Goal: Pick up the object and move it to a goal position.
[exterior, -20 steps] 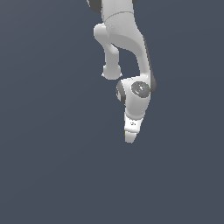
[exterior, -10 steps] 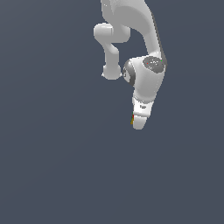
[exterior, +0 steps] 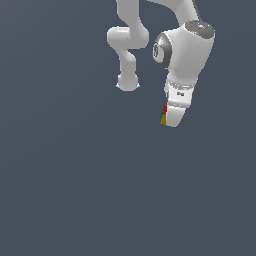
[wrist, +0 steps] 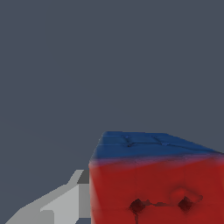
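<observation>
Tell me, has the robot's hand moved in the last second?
Yes. The hand has swung toward the exterior view's right, farther from the arm's fixed round base, with the block at its tip.

No text, label, brand or number can be read in either view.

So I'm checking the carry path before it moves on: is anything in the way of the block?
Nothing visible is. The block sits at the gripper tip, apparently held, with only plain grey background around it in both views. No goal marker shows, so the path's end cannot be judged.
</observation>
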`<state>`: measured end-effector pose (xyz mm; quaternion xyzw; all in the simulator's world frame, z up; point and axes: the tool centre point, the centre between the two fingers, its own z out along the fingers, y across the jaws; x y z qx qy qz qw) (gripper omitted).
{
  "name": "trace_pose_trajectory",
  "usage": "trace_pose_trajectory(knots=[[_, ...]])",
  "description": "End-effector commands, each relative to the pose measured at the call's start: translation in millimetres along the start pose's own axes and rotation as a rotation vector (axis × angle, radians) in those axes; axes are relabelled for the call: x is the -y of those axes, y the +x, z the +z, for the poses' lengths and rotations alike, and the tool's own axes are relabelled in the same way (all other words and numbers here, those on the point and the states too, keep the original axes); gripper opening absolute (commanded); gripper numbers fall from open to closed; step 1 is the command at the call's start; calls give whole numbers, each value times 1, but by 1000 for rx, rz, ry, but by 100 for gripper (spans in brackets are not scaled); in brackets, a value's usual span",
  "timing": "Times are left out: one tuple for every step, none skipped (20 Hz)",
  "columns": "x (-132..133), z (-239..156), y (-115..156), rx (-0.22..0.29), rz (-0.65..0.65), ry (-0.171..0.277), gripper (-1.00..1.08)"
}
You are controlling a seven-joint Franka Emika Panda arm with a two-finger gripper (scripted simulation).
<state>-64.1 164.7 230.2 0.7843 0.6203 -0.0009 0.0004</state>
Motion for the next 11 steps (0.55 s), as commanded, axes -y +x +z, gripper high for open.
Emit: trace_pose_trajectory(knots=[[6,-18,5,-1,1,0,-100],[8,-24,7,-1,1,0,-100],[10,-29,8,-2,1,0,-100],[11,-34,10,-2,1,0,-100],[13,-38,11,-2,1,0,-100],[13,-41,12,-2,1,0,-100],[14,-44,13,-2,1,0,-100],[15,-46,13,-2,1,0,-100],[15,-47,14,-2,1,0,-100],[15,-48,14,-2,2,0,-100],[15,-48,14,-2,2,0,-100]])
